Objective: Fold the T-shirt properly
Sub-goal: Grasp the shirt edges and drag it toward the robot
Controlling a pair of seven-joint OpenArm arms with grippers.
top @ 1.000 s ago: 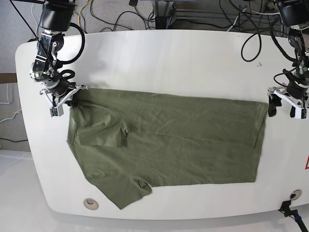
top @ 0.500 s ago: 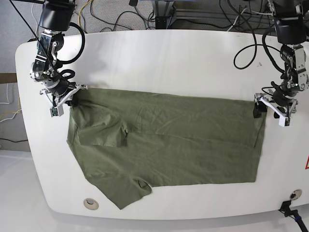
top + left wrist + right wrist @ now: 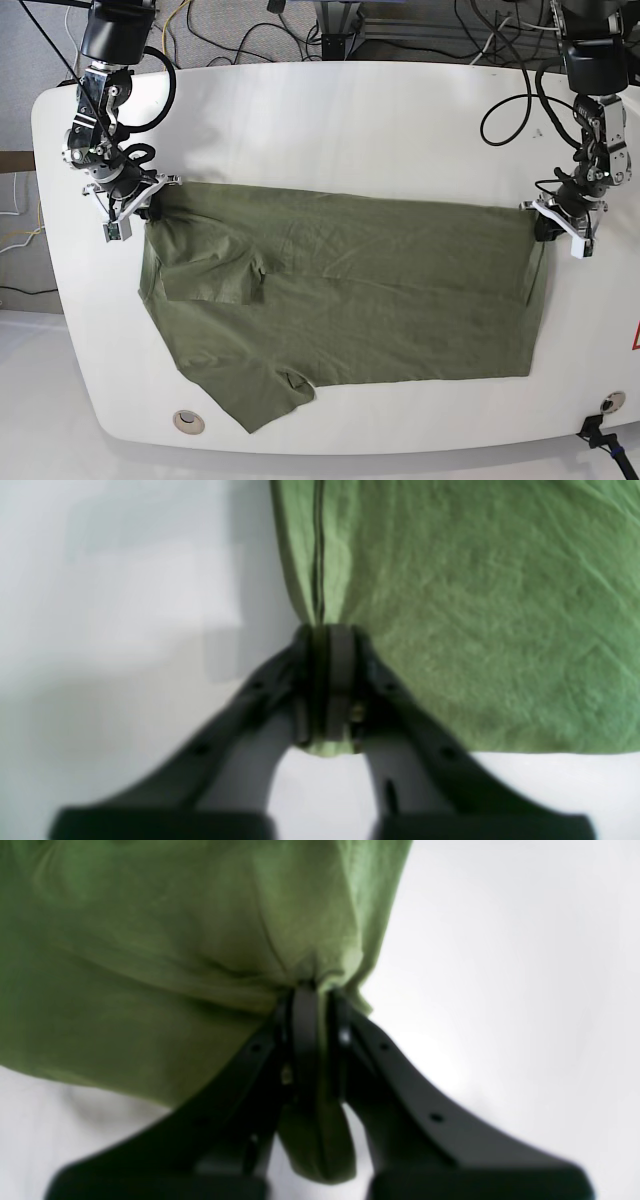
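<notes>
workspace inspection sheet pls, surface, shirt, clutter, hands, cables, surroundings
surface: white table, rounded corners, round fitting near the front edge
job's things: olive T-shirt spread flat, wrinkled, one sleeve folded inward
clutter: nothing seen
hands: left hand shut on the T-shirt's corner; right hand shut on its opposite far corner
cables: black cables looping onto the table's far right; more behind the table
surroundings: grey floor, red sticker at the right edge

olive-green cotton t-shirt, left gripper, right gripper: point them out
olive-green cotton T-shirt (image 3: pixel 380 300), base view, middle of the body
left gripper (image 3: pixel 327 630), left wrist view, shut fingertips
right gripper (image 3: pixel 312 990), right wrist view, shut fingertips
</notes>
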